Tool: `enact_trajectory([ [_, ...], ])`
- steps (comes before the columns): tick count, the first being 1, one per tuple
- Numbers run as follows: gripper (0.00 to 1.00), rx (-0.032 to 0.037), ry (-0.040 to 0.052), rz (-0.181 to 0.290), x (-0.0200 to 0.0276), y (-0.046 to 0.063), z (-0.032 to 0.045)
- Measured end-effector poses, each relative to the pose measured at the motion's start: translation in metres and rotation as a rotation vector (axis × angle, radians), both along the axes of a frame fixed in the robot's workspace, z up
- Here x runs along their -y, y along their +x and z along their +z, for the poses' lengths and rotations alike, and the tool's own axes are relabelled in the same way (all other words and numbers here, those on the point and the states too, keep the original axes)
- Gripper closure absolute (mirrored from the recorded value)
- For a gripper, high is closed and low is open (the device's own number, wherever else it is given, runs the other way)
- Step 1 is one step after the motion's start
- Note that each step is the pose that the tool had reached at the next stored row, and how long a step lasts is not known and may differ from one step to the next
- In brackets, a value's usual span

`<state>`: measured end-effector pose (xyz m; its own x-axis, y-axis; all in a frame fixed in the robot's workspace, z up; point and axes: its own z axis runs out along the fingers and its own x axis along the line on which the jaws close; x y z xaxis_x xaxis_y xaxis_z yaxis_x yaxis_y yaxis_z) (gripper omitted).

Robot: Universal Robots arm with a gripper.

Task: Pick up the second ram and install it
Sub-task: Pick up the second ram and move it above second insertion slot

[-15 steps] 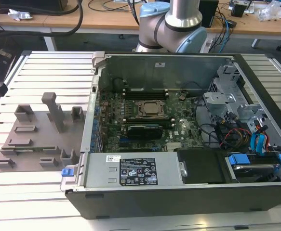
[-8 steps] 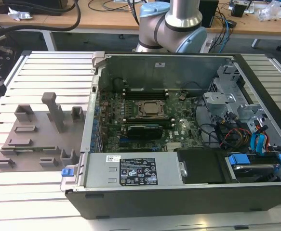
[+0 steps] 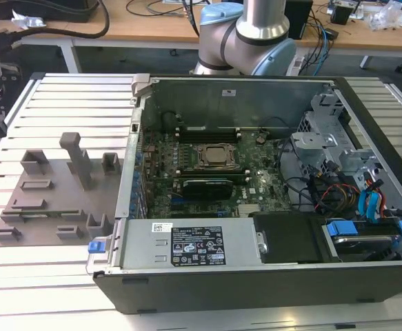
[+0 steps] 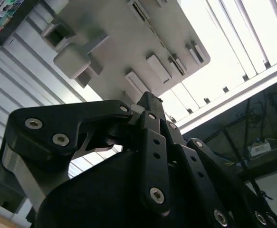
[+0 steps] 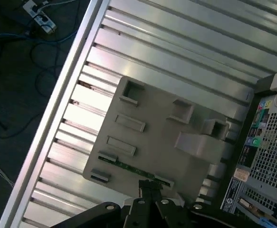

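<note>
The second ram, a thin green stick, lies in a slot of the grey fixture plate between two small end blocks. In the exterior view it shows as a thin dark line near the plate's front edge. My gripper hangs well above the plate, near the stick's end, with its black fingers pressed together and nothing between them. The open computer case stands at the exterior view's right of the plate, with the processor socket and long black memory slots on the motherboard.
Grey fixture blocks rise from the plate. The ribbed metal tabletop surrounds plate and case. Drive cages and coloured cables crowd the case's far side. The arm's base stands behind the case. Floor cables lie beyond the table edge.
</note>
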<state>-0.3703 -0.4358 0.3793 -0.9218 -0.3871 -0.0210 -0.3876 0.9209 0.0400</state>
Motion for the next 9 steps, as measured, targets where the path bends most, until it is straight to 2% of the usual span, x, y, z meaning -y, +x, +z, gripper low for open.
enact_trajectory([
  [9, 0.90, 0.0000, 0.0000, 0.235, 0.0000, 0.0000, 0.0000],
])
